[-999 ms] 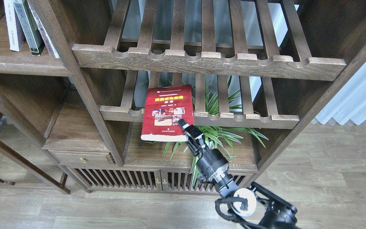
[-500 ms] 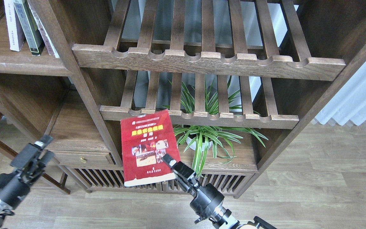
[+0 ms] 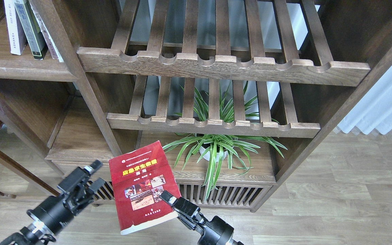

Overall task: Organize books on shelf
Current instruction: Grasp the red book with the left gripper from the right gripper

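My right gripper is shut on the lower right corner of the red book, which has a yellow title and small photos. I hold the book tilted in the air, in front of the low cabinet. My left gripper is open just left of the book, with nothing between its fingers. At the top left, the shelf is a solid dark-brown board. A white book and a dark book with a green panel stand upright on it, and a third spine leans beside them.
Two slatted racks with notched front rails fill the middle of the bookcase. A potted spider plant sits on the board below them. A drawer unit stands at lower left, wood floor at right.
My right gripper has carried the red book down and left, away from the lower slatted rack and toward me. My left arm has come down from the left edge to the book's left side.
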Controlling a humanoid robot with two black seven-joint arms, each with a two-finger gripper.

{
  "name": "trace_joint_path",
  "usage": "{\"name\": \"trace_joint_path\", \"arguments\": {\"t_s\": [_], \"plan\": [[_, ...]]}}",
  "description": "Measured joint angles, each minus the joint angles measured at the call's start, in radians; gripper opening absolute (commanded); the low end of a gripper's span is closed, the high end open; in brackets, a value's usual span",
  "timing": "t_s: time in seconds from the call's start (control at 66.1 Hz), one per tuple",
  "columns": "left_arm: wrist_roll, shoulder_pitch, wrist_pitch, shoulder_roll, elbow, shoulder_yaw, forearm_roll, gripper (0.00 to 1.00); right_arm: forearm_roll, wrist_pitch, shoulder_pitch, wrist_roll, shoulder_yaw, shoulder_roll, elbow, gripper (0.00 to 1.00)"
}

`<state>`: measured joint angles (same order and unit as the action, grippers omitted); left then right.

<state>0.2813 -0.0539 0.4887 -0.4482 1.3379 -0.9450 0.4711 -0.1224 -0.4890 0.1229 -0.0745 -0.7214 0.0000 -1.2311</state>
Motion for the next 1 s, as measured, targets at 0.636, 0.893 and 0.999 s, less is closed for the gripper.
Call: {"name": "trace_joint_path", "arguments": {"t_s": [0.636, 0.893, 0.999], "plan": [[-0.006, 0.032, 0.0, 0.107, 0.004, 0.059, 0.01, 0.1, 0.001, 0.0, 0.027, -0.034, 0.017, -0.001, -0.008, 0.04], [-0.005, 0.04, 0.0, 0.121, 0.004, 0.067, 0.03, 0.06, 0.003, 0.0, 0.036, -0.037, 0.021, -0.001, -0.016, 0.04], [0.003, 0.042, 0.0, 0.121, 0.003, 0.067, 0.031, 0.06, 0.003, 0.0, 0.039, -0.041, 0.021, -0.001, -0.018, 0.04]]}}
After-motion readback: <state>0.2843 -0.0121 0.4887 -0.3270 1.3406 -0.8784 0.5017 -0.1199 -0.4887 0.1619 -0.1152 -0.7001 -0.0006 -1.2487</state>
